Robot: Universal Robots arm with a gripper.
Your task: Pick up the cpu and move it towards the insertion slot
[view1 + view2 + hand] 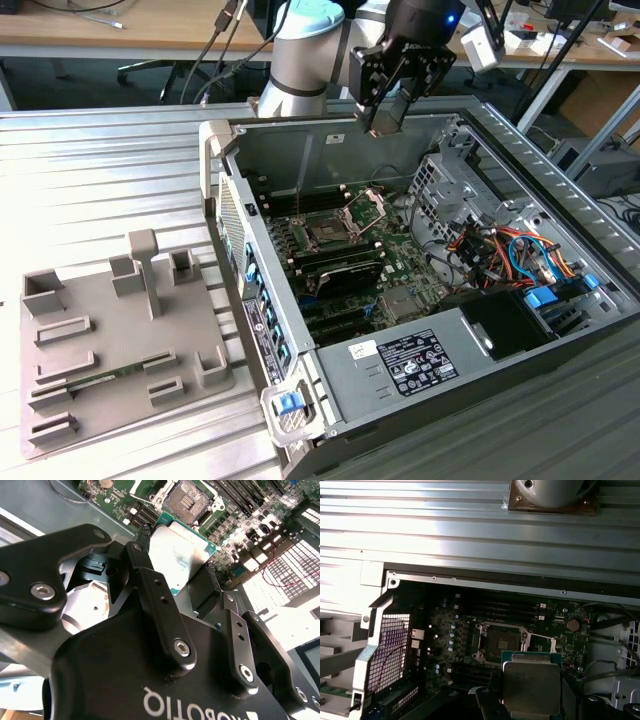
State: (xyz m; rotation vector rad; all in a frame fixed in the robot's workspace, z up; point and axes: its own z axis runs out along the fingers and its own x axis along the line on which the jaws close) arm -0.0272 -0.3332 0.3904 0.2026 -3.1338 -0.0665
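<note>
Gripper hung high over the open computer case, near the case's back wall in the exterior view. Its black fingers were clamped on the cpu, one on each side edge. In the exterior view the chip showed as a small flat plate between the fingertips.

Cpu was up in the air, not yet in the insertion slot. In both wrist views its pale silver top faced the camera, w/ a thin green-blue rim round it. It's square, so no real long side. Its flat face was turned toward the cameras on the arm & away from the board below, pretty much level w/ the board as far as I could tell. In the first wrist view the cpu sat just beside the insertion slot, overlapping its silver frame a bit in the picture, but apart from it.

Slot was a dark square w/ a silver frame on the green board. Its wire-framed plate stood flipped up, seen in the exterior view at the insertion slot.

Grey tray lay on the ribbed metal table, at the exterior view's left, well apart from the gripper.
</note>
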